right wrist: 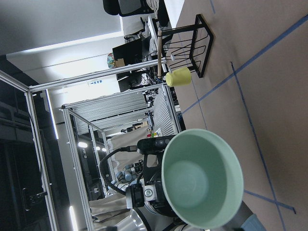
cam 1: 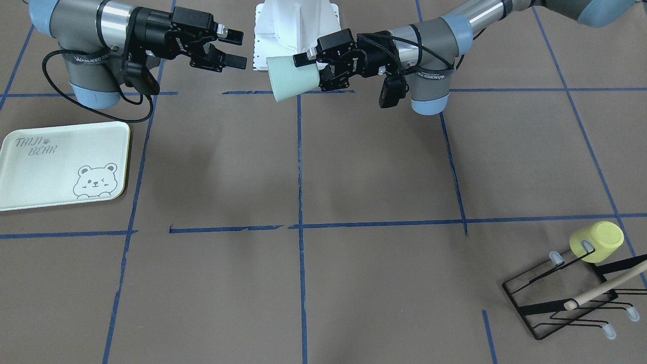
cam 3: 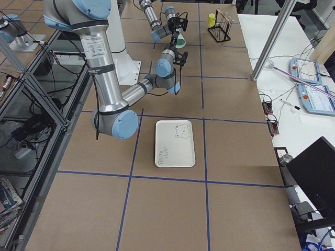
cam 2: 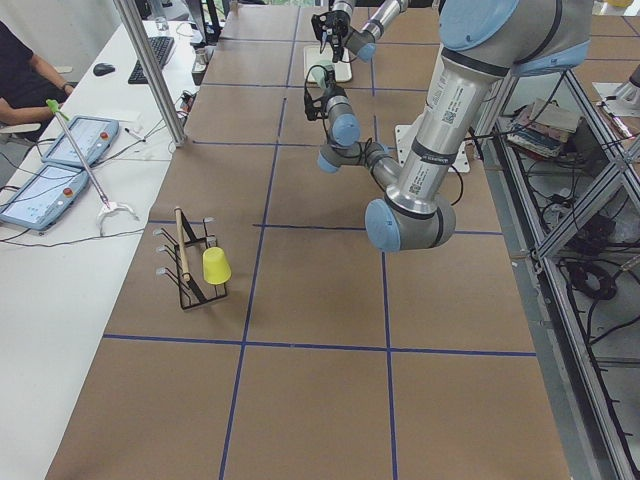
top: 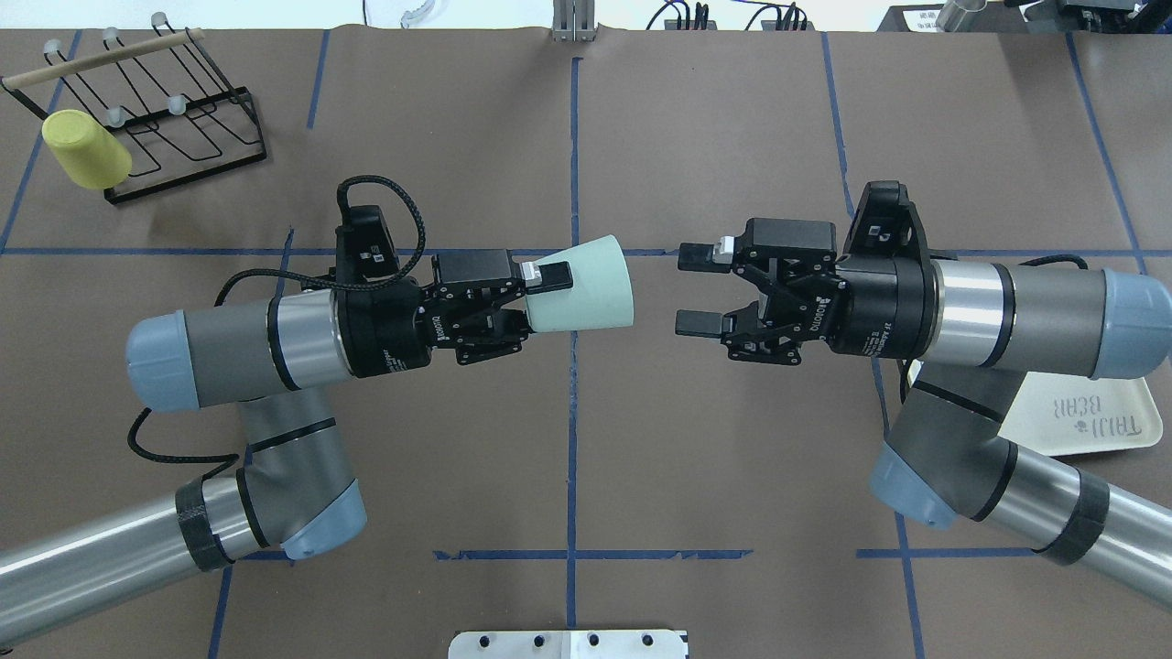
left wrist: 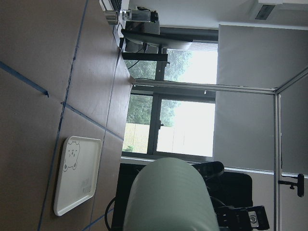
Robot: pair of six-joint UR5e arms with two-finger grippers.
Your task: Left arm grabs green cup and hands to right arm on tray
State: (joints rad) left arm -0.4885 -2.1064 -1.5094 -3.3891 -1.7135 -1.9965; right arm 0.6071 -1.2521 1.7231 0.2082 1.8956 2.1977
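My left gripper (top: 538,299) is shut on the base of the green cup (top: 586,286) and holds it sideways in the air above the table's middle, its open mouth toward the right arm. In the front view the green cup (cam 1: 290,78) sits in the left gripper (cam 1: 309,68). My right gripper (top: 696,289) is open and empty, level with the cup, a short gap from its rim; it also shows in the front view (cam 1: 233,48). The right wrist view looks into the cup's mouth (right wrist: 202,178). The tray (cam 1: 63,164) lies flat under the right arm's side, partly hidden in the overhead view (top: 1080,416).
A black wire rack (top: 156,110) with a yellow cup (top: 85,149) hung on it stands at the far left corner; it also shows in the front view (cam 1: 571,298). The white robot base (cam 1: 295,33) is between the arms. Blue tape lines cross the brown table.
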